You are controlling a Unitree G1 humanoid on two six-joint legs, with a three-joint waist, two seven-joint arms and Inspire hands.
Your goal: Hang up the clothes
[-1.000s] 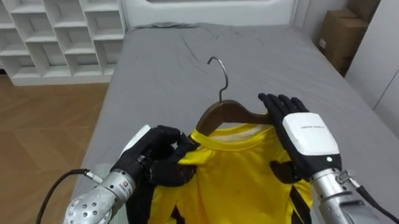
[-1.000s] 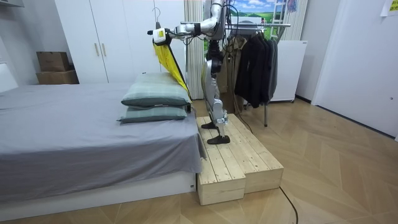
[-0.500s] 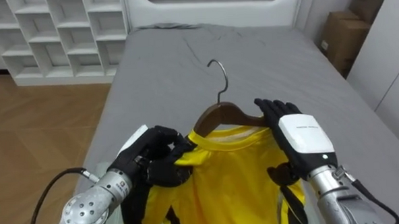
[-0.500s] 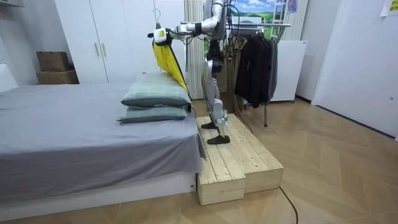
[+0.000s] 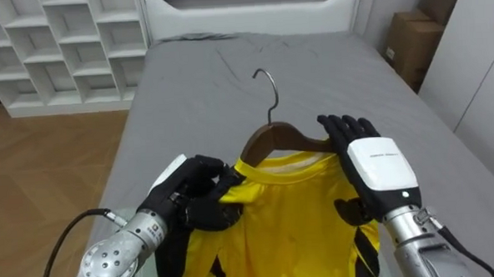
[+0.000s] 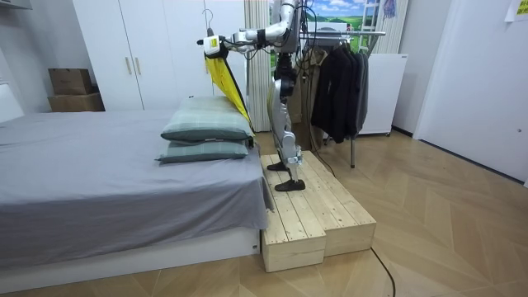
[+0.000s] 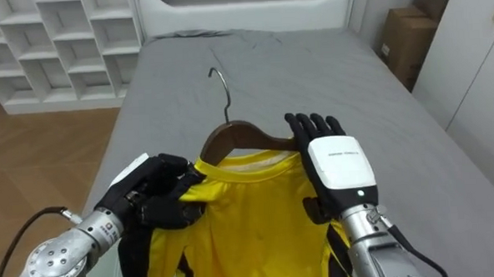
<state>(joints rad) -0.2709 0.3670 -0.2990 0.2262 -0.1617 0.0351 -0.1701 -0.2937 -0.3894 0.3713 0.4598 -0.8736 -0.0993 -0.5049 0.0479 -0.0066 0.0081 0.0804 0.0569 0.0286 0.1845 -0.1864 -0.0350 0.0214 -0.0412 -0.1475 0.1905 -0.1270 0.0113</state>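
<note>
Left robot hand (image 5: 192, 191) around shirt (image 5: 291, 222) edge

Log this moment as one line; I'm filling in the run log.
phase: yellow shirt on wooden hanger, above bed | left hand: shut on yellow shirt | right hand: open, against wooden hanger | clothes rack: behind robot
</note>
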